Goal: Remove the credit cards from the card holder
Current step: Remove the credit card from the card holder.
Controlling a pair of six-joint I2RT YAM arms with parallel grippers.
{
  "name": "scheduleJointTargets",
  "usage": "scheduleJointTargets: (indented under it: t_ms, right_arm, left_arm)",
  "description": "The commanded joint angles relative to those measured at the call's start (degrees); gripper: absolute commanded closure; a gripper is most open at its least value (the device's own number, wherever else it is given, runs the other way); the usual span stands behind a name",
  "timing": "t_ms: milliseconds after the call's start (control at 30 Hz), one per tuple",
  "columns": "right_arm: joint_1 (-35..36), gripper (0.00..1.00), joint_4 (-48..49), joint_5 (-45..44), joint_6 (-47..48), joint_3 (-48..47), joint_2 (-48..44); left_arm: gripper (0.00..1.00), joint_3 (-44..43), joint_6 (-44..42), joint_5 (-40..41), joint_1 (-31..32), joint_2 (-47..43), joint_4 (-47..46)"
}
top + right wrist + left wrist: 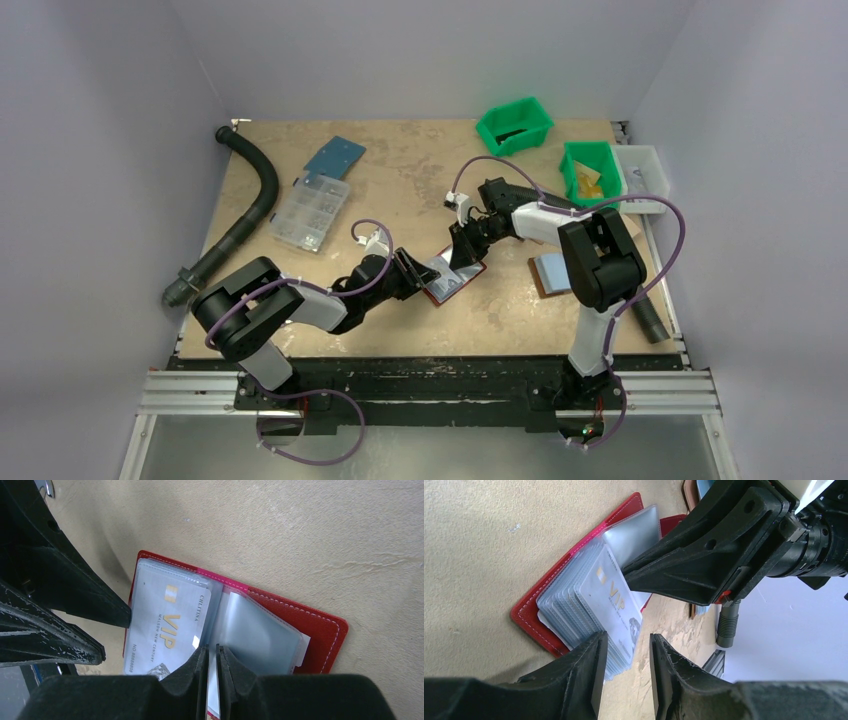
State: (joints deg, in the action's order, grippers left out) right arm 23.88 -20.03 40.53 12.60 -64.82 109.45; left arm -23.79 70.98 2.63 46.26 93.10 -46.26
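The dark red card holder point(455, 285) point(531, 611) point(322, 627) lies open on the table with its clear pockets fanned out. A pale credit card marked VIP point(610, 597) point(167, 625) sits in the top pocket of the left stack. My right gripper point(212, 652) point(463, 252) is shut on a thin clear pocket sheet near the holder's fold. My left gripper point(626, 642) point(412, 272) is open at the holder's left edge, one fingertip point(596, 642) against the pocket stack, the card's corner just ahead of the gap. Other cards are hidden in the pockets.
A brown folder with a pale blue inside point(553, 272) lies right of the holder. Two green bins point(515, 125) point(590, 170) and a white bin point(640, 165) stand at the back right. A clear organiser box point(310, 212), a blue sheet point(335, 155) and a black hose point(250, 200) are at the left.
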Motion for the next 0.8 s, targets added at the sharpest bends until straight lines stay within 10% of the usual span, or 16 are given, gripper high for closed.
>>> scheduleJointTargets:
  t_ms: [0, 767]
  right_arm:
    - [0.17, 0.80, -1.73, -0.24, 0.23, -0.75, 1.29]
    - [0.10, 0.80, -1.74, -0.46, 0.14, -0.77, 1.49]
  left_arm:
    - [0.60, -0.75, 0.86, 0.72, 0.05, 0.11, -2.34]
    - [0.55, 1.58, 2.89, 1.15, -0.36, -0.29, -5.52]
